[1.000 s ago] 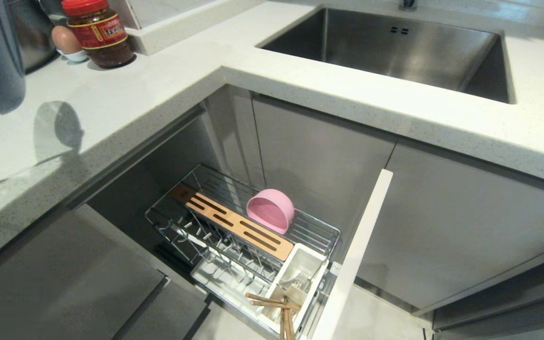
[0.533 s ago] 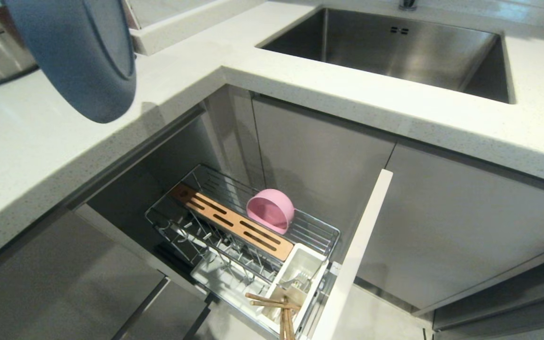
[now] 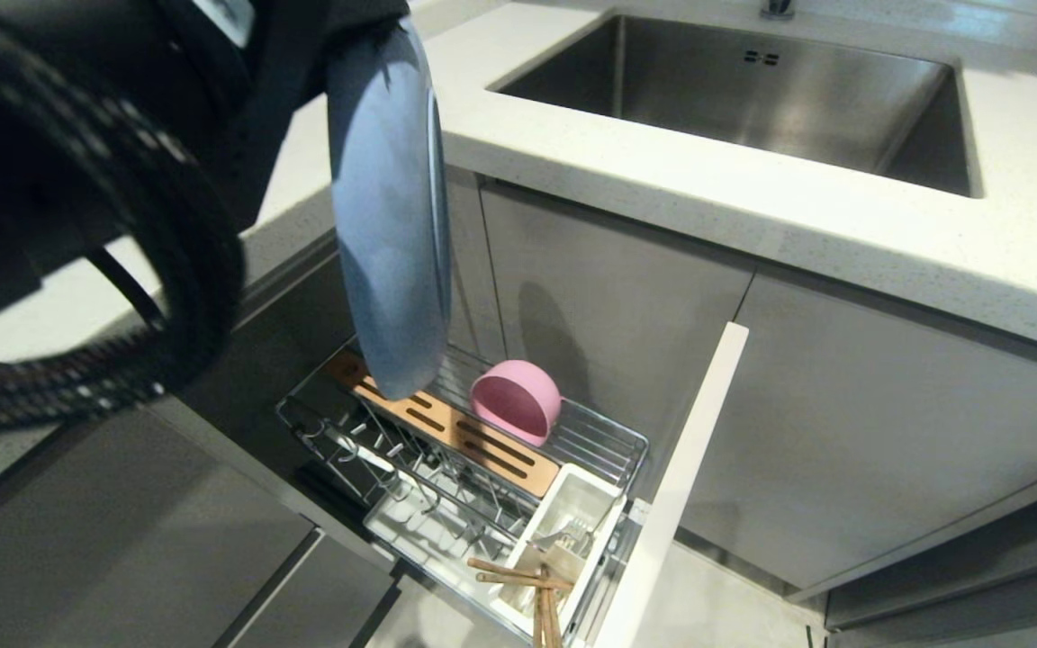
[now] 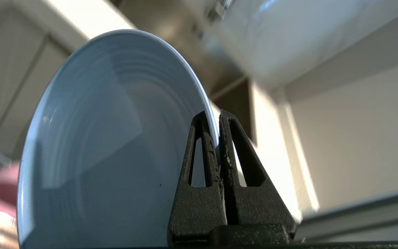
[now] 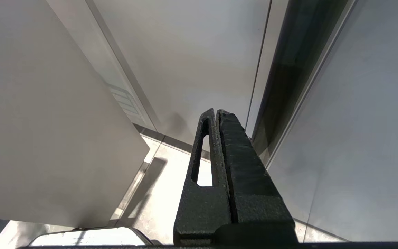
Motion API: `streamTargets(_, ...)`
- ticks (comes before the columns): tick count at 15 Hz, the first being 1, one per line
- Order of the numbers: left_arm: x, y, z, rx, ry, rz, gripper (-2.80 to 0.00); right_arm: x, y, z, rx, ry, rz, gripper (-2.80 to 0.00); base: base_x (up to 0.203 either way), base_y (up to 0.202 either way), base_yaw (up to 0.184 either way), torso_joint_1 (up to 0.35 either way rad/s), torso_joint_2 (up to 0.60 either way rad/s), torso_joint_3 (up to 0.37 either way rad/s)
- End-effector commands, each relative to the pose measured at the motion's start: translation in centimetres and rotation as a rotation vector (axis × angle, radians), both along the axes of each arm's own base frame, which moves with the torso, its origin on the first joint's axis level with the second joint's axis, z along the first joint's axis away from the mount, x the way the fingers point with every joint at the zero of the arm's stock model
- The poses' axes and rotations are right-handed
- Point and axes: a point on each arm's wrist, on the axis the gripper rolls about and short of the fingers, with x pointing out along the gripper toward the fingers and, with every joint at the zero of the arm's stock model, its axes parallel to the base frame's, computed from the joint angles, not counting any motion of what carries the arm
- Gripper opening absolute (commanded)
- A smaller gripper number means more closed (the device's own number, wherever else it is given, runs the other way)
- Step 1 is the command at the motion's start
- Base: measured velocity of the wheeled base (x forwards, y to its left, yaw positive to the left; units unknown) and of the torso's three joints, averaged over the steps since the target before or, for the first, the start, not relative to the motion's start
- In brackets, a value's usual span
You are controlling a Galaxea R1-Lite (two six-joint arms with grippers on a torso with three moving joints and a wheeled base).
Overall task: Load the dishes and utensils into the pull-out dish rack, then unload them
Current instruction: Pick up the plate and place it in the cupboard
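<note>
Our left gripper (image 4: 218, 117) pinches the rim of the light-blue plate (image 3: 388, 207), its two black fingers squeezed tight on the edge. We see the plate standing on its edge in the air, up above the pull-out dish rack (image 3: 455, 450) and in front of the white counter (image 3: 752, 216). Our big black left arm (image 3: 77, 180) fills the top left of the head view. Behind the counter edge we see the steel sink (image 3: 752, 90). Down in the rack, the pink bowl (image 3: 516, 400) sits tipped on its side, just beside the wooden strip (image 3: 446, 423). We spot the chopsticks (image 3: 527, 585) and the fork (image 3: 568, 540) at the white cup (image 3: 572, 522). Our right gripper (image 5: 216, 114) hangs by the grey cabinet doors, its fingers pressed together with nothing between them.
</note>
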Motion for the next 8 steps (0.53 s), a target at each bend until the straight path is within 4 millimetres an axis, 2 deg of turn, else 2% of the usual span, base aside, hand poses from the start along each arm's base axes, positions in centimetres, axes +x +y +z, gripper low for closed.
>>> streamTargets(1, 0.5, -1.3, -3.0, 0.05, 0.064, -0.001, -2.8, 0.0, 0.0, 0.0, 0.0, -0.005, 0.0, -2.8, 0.0, 0.0, 0.0, 0.0, 0.0, 0.0)
streamTargets(3, 0.7, -1.6, -4.7, 0.013, 0.136, 0.019, -2.8, 0.0, 0.0, 0.0, 0.0, -0.004, 0.0, -2.8, 0.0, 0.0, 0.0, 0.0, 0.0, 0.0)
streamTargets(6, 0.7, -1.5, -5.7, -0.048, 0.159, 0.056, -2.8, 0.0, 0.0, 0.0, 0.0, -0.004, 0.0, -2.8, 0.0, 0.0, 0.0, 0.0, 0.0, 0.0)
streamTargets(8, 1.0, -1.9, -7.1, -0.093, 0.179, 0.127, -2.8, 0.0, 0.0, 0.0, 0.0, -0.005, 0.0, -2.8, 0.0, 0.0, 0.0, 0.0, 0.0, 0.0)
